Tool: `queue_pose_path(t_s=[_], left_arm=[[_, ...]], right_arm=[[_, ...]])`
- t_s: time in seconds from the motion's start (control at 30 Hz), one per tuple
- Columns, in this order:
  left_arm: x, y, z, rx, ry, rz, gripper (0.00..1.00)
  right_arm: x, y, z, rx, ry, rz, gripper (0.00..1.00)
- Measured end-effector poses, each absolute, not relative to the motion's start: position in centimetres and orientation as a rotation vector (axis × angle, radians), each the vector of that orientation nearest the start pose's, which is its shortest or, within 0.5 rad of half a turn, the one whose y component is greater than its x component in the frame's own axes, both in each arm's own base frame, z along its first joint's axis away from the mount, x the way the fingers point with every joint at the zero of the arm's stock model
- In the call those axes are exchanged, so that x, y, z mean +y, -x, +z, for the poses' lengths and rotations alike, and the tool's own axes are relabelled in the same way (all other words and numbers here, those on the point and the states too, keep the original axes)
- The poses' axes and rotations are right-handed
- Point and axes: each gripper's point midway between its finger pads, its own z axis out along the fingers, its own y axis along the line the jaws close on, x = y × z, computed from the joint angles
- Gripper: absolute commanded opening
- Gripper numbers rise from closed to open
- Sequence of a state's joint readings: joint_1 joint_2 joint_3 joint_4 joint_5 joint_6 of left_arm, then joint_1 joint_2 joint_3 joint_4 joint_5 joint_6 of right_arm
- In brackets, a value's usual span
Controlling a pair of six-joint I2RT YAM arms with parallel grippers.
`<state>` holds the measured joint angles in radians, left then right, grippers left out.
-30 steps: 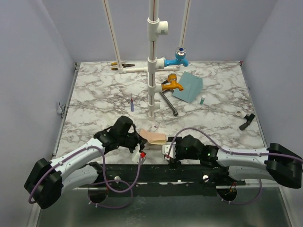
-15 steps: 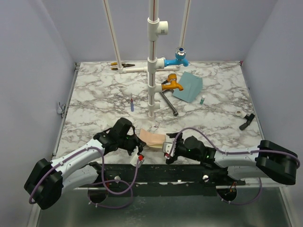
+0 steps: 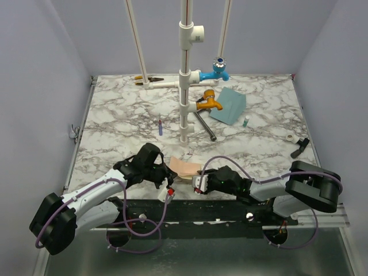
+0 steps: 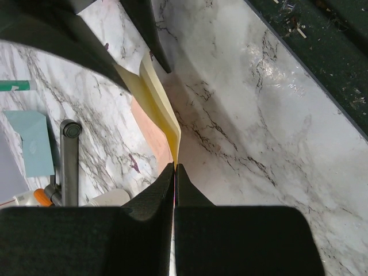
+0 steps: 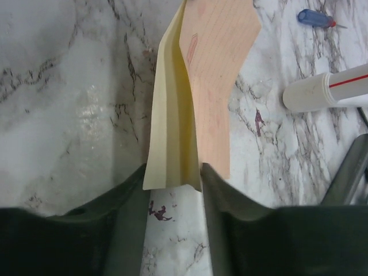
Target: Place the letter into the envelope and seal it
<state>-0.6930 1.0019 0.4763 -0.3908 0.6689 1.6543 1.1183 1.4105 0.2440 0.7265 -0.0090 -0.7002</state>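
The letter (image 3: 185, 167) lies near the table's front edge: a tan sheet (image 5: 215, 86) flat on the marble, with a pale yellow folded part (image 5: 172, 126) rising from its edge. I cannot tell whether the two are one sheet. My left gripper (image 4: 174, 168) is shut on the yellow part's (image 4: 158, 98) near corner. My right gripper (image 5: 172, 169) is closing on the folded yellow end from the other side, one finger beside each flank. In the top view the left gripper (image 3: 170, 183) and right gripper (image 3: 199, 181) face each other across the letter. The teal envelope (image 3: 228, 105) lies flat at the back right, far from both.
A white pipe stand (image 3: 184, 75) with a blue valve (image 3: 219, 68) and an orange valve (image 3: 208, 102) rises just behind the letter. A metal rod (image 3: 204, 125), a blue screwdriver (image 3: 160, 125), a small green bottle (image 3: 245, 122), a tape roll (image 3: 291, 137) and a black tool (image 3: 299, 148) lie around.
My right arm has reached left to the letter and its jaws have narrowed from wide open towards the folded yellow end. The left gripper has stayed shut in place.
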Motion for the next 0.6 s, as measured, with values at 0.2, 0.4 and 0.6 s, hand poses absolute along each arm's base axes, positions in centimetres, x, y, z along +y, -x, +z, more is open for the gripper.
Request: queue_pose_path(t_s=[0.2, 0.4, 0.6], left_arm=[[-22.9, -15.7, 7.9, 0.623, -2.177, -0.338, 0.0], [-22.8, -15.8, 8.4, 0.654, -2.156, -0.336, 0.48], [-23.4, -16.7, 14.6, 0.682, -1.991, -0.28, 0.89]], right_arm=[[29.8, -16.8, 3.3, 1.242, 1.62, 0.299, 0.01], [31.3, -16.4, 7.3, 1.275, 1.51, 0.42, 0.01], [32.1, -16.8, 12.2, 1.428, 1.304, 0.583, 0.01]])
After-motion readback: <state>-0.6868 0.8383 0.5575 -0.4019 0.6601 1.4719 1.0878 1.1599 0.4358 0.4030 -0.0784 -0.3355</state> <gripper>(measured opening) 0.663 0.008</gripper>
